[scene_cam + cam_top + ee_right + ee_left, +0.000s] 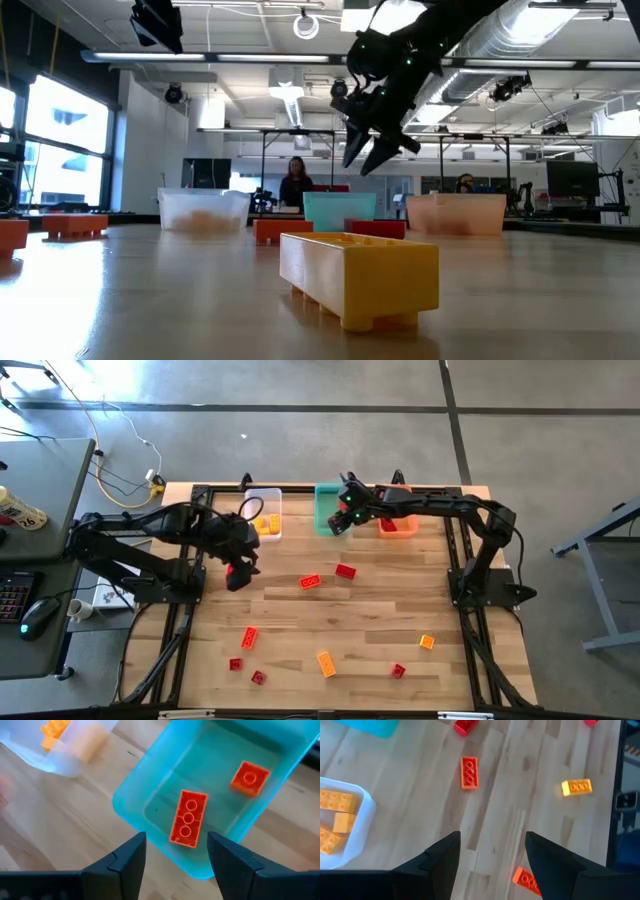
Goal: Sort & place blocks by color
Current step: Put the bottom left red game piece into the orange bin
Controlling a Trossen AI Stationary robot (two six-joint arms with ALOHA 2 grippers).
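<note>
Three rectangular plastic bins stand in a row at the far edge of the wooden table: a clear bin on the left, a teal bin in the middle and an orange bin on the right. The clear bin holds three yellow-orange studded bricks. The teal bin holds two red-orange studded bricks, one long and one short.

Nine loose studded blocks lie on the table: two red ones near the centre, four red ones toward the near left and near right, and two orange ones near the front; the ninth count is uncertain.

The right gripper hangs above the teal bin's near edge on an arm stretched leftward, fingers spread apart and empty. The left gripper hovers over bare table just near of the clear bin, fingers wide apart, holding nothing.
</note>
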